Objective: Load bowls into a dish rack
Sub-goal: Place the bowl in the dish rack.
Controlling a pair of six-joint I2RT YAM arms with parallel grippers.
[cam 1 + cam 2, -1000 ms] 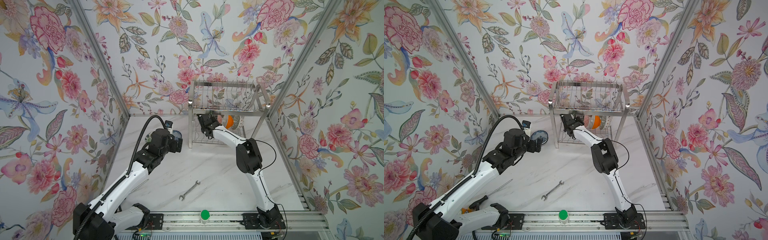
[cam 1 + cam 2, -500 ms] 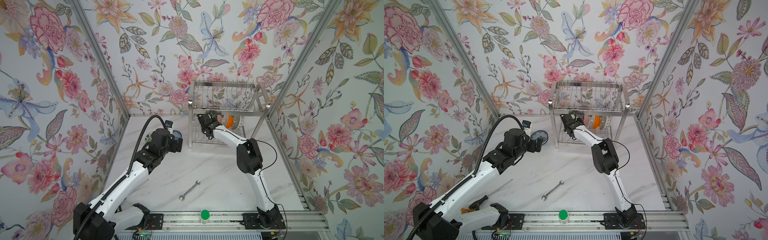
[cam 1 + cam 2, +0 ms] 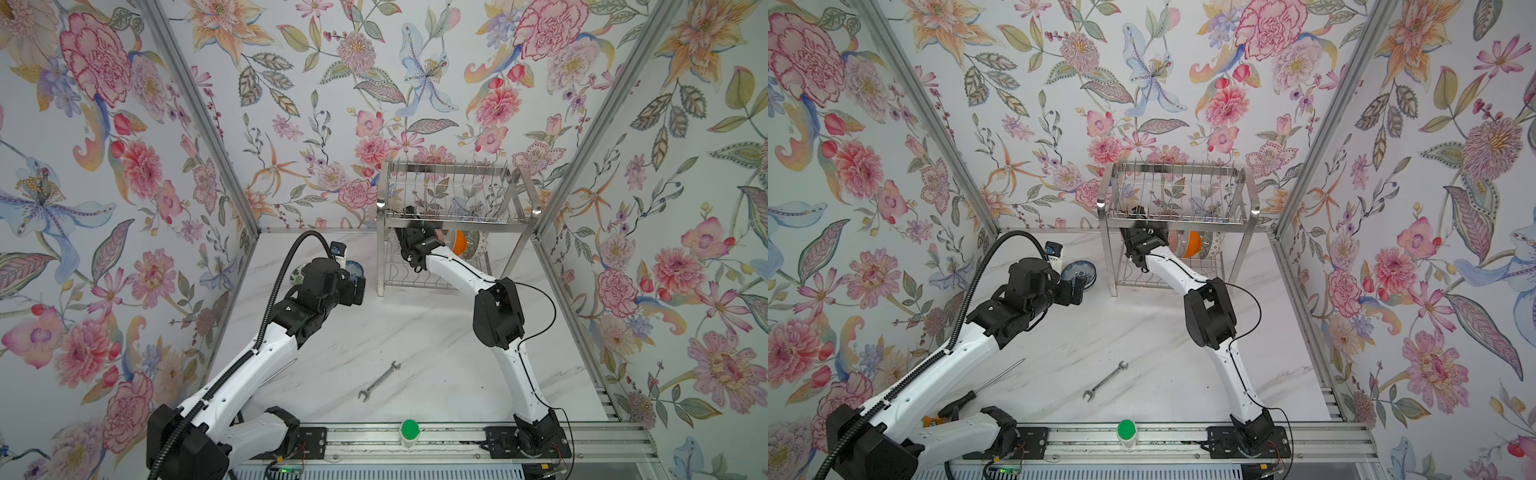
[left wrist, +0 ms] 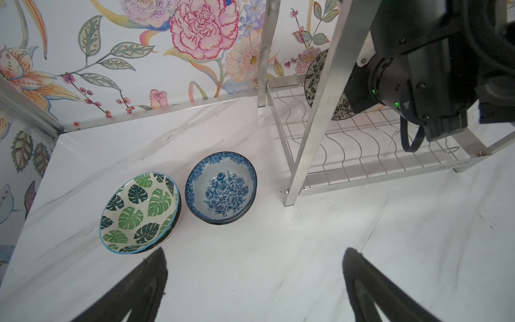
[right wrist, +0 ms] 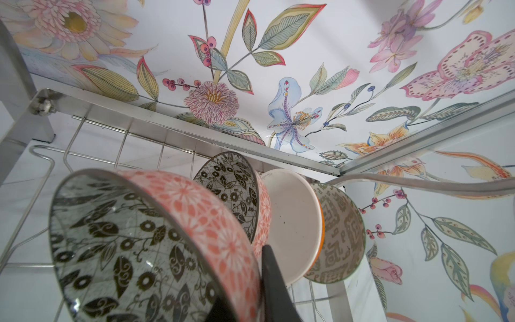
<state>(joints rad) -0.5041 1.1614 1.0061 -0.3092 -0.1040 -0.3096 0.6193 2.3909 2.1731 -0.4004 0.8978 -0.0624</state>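
My left gripper point(image 4: 255, 260) hangs open and empty over the marble table, just short of a green-leaf bowl point(image 4: 139, 212) and a blue-and-white floral bowl point(image 4: 221, 188), each topping a small stack. In a top view the blue bowl point(image 3: 1079, 272) lies just beyond that gripper point(image 3: 1077, 291). My right gripper point(image 5: 245, 278) reaches into the lower tier of the dish rack point(image 3: 449, 174), shut on the wall of a pink bowl point(image 5: 139, 251) with a black-and-white floral inside. Beyond it stand another pink bowl point(image 5: 231, 189), a white-and-orange bowl point(image 5: 292, 223) and a grey-patterned bowl point(image 5: 340, 234) on edge.
A wrench point(image 3: 379, 381) lies mid-table and a screwdriver point(image 3: 984, 386) lies near the left arm's base. A green-capped item point(image 3: 409, 430) stands on the front rail. The rack's steel leg point(image 4: 315, 111) stands close to the blue bowl. Floral walls enclose three sides.
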